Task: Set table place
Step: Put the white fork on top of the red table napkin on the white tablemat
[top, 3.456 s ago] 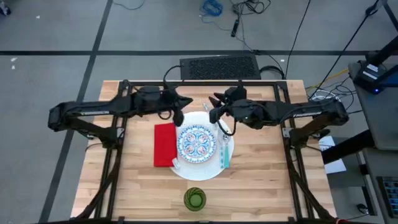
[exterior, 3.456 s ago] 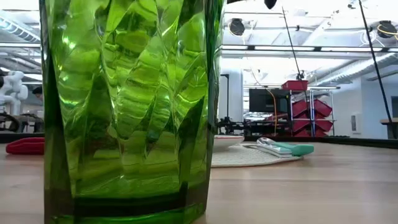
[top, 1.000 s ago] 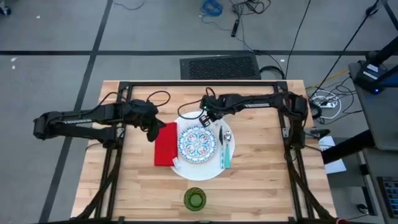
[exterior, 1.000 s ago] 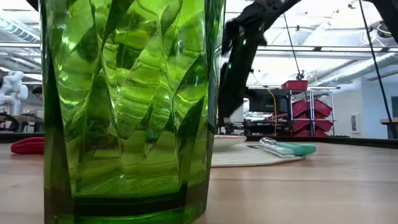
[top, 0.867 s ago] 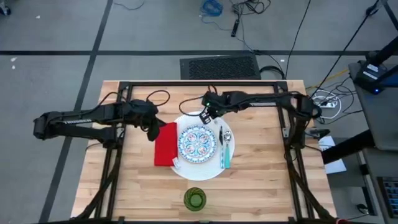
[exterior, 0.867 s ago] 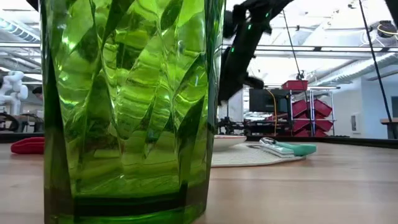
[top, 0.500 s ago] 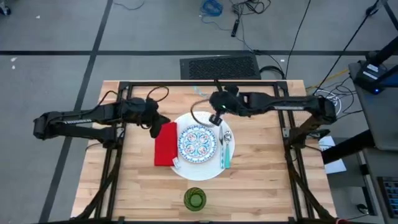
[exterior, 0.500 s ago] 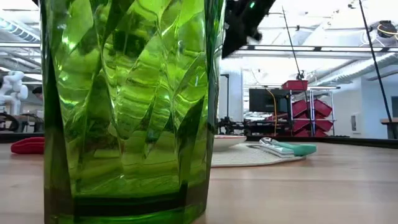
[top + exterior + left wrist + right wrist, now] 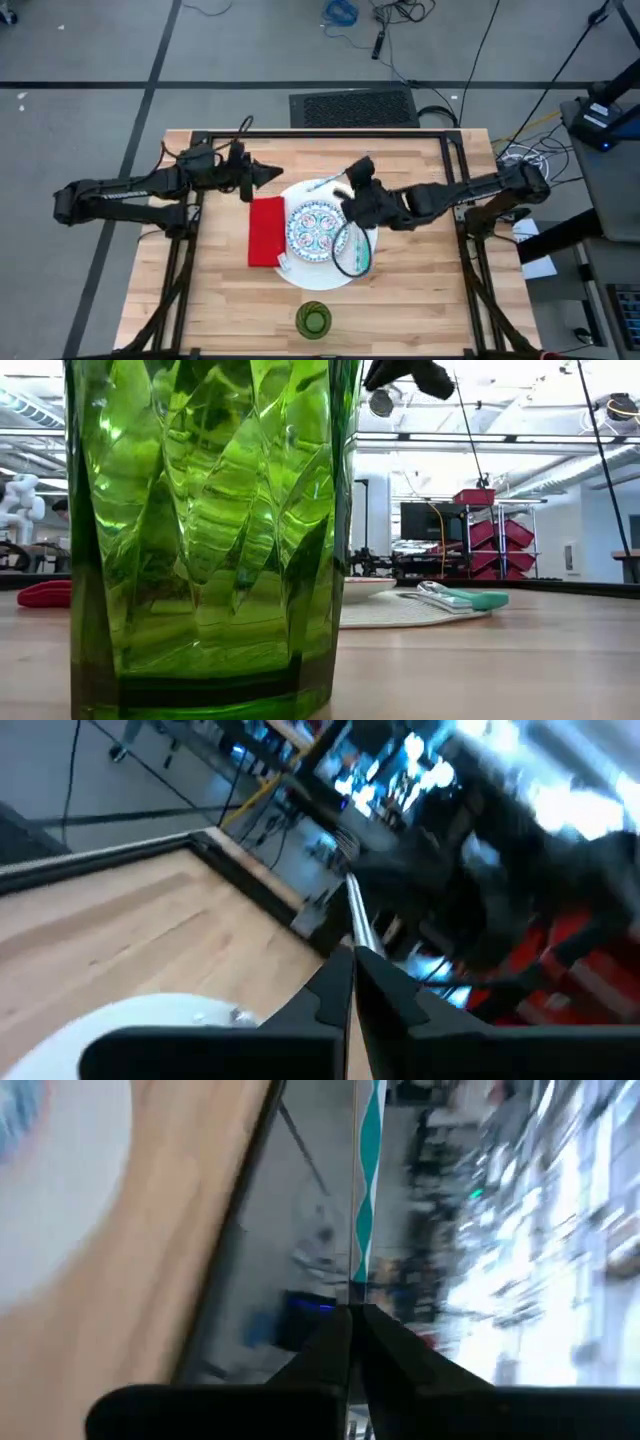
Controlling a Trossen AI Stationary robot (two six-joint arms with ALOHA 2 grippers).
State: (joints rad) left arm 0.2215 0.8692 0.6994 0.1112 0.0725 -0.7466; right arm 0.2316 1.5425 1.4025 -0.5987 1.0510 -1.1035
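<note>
The white plate sits mid-table, red napkin touching its left rim. The left gripper, just beyond the napkin, is shut and empty. The right gripper, above the plate's far right, clamps the teal fork. The left arm is nearer the napkin.

A dark ribbed floor mat lies on the grey floor just behind the table, loose cables trail beyond it, and red bin racks stand in the room behind.
</note>
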